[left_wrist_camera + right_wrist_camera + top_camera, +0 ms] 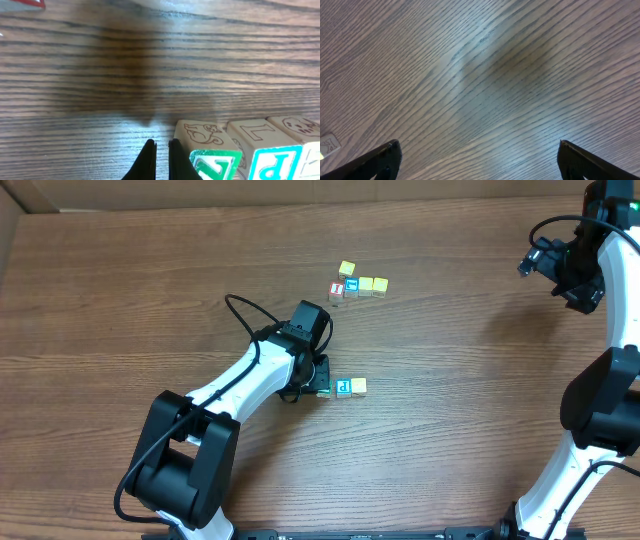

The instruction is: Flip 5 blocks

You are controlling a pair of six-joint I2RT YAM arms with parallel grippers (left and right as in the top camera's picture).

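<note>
A row of three blocks lies near the table's middle: a green block with a white Z (215, 162), a teal block (342, 387) with a letter on top, and a pale yellow block (359, 385). My left gripper (322, 380) is low at the row's left end. In the left wrist view its gripper (162, 150) is shut on nothing, and the right finger (176, 160) is against the green block's left side. Further back, three pale yellowish blocks (366, 284) lie in a cluster. My right gripper (530, 262) hangs open at the far right over bare wood (477, 145).
A red-faced cube (336, 290) and a blue-faced cube (351, 286) sit in the back cluster beside the pale ones. The left arm's black cable (245, 315) loops over the table. The corner of a pale cube (327, 145) shows at the right wrist view's left edge.
</note>
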